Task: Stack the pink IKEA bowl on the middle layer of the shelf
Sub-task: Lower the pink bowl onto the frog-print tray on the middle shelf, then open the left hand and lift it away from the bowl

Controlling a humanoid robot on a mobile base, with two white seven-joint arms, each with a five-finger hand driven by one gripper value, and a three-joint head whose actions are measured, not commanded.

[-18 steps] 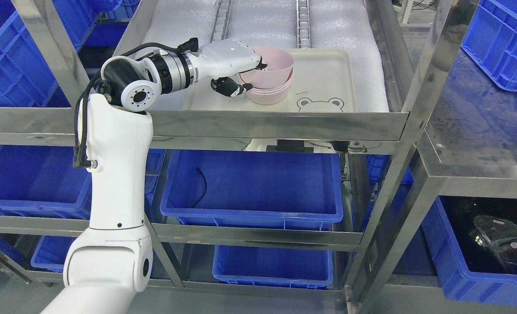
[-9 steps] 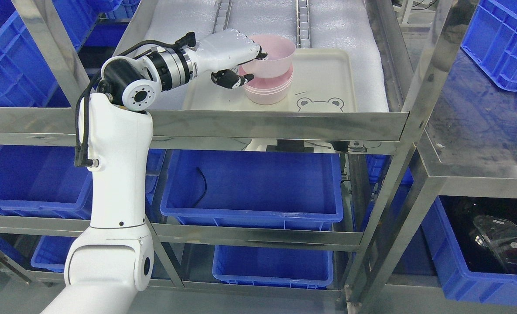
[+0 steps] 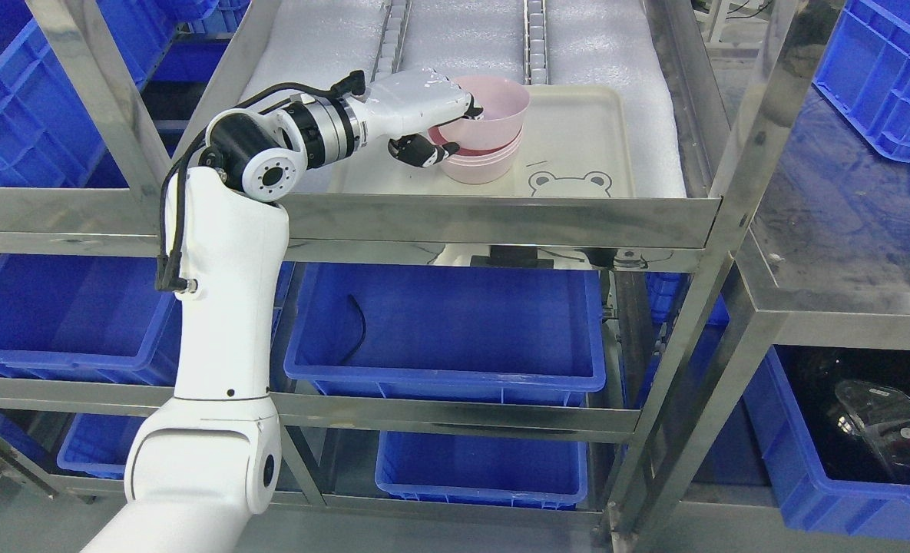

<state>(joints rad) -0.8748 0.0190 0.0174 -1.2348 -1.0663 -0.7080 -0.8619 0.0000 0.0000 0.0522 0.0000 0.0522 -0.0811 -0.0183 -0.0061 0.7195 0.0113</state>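
L arm enters from lower left, upper link near vertical, elbow bent so forearm runs roughly level to the right over the shelf edge. Left hand (image 3: 430,115) is clenched on the pink bowl (image 3: 493,111): fingers over the near-left rim, thumb (image 3: 422,152) under the wall. Bowl sits in the mouth of the pink stack (image 3: 481,163), not seated flush; it looks tilted, left rim high. Stack stands on the cream tray (image 3: 577,138), about midway across, bear print just to its right, tray resting on the foam-lined shelf (image 3: 501,219). Judgement: step in hand is nesting the bowl. To do it well: level the rim w/ the stack below, centre it, lower straight down, no side push, since the stack is light and could slide on the tray; release only once the wall seats evenly. Risk: fingers inside the rim may drag the bowl out on withdrawal. R arm not seen. Blue bins below, not involved.
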